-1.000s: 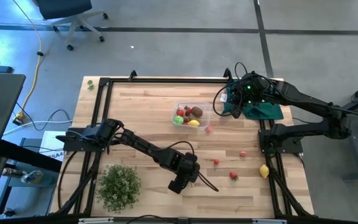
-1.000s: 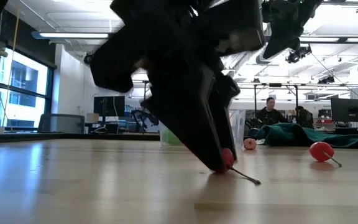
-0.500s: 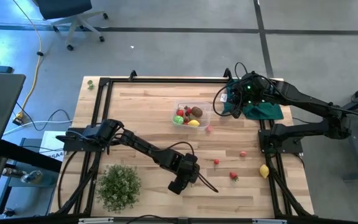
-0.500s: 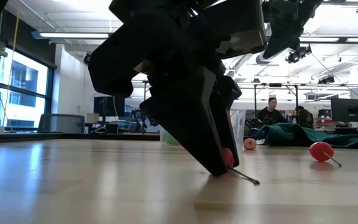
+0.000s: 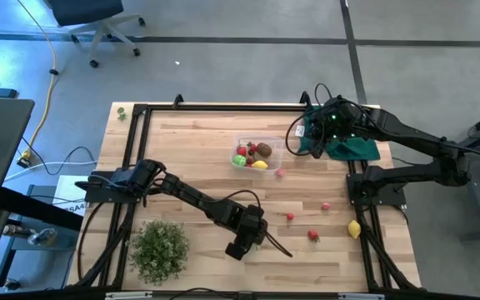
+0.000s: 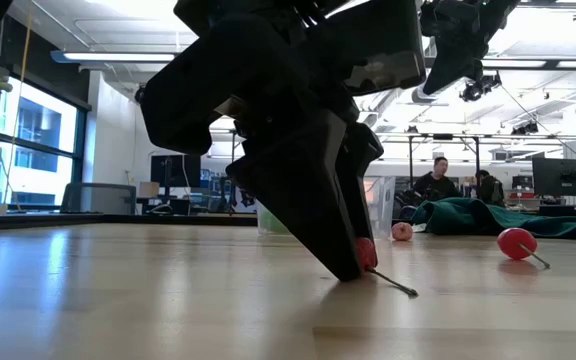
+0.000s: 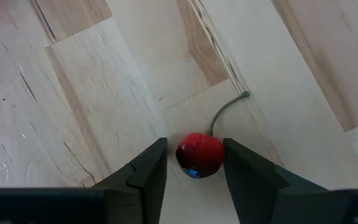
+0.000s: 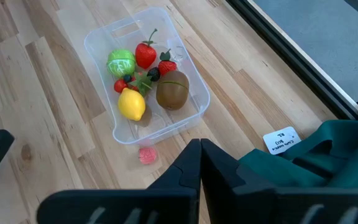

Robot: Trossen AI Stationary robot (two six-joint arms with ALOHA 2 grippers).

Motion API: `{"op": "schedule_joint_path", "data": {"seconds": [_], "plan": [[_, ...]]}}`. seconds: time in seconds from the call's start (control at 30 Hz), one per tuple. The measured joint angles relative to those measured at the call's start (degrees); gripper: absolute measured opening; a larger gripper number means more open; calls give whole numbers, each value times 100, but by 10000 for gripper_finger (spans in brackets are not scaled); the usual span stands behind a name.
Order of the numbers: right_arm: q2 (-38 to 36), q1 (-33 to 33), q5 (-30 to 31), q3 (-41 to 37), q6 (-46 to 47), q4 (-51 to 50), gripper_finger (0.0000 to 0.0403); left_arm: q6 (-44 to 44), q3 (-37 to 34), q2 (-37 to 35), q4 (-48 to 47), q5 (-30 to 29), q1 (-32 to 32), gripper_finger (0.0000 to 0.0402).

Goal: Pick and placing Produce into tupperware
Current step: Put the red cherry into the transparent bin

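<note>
Cherry (image 7: 199, 154) between left end effector (image 7: 194, 163) fingers

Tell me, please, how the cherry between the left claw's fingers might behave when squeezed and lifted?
The cherry looks round and glossy, so it may roll or slip from the left claw. Its thin stem probably bends easily. Being small, it is likely light.

Clear tupperware (image 8: 188, 121) holding lemon (image 8: 131, 104), kiwi (image 8: 173, 89), green ball (image 8: 121, 62), strawberry (image 8: 145, 54)
</note>
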Motion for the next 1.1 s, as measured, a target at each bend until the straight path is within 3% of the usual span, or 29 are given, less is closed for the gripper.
{"op": "schedule_joint_path", "data": {"seconds": [0.33,0.87,1.1], "plan": [[0,2,-1,0,0,0,0,-21,-2,0,7,-17,2,102],[2,0,0,0,0,0,0,-107,-15,-35,20,-68,2,101],[-1,-1,0,0,0,-1,0,-136,-26,-397,76,-198,138,101]]}}
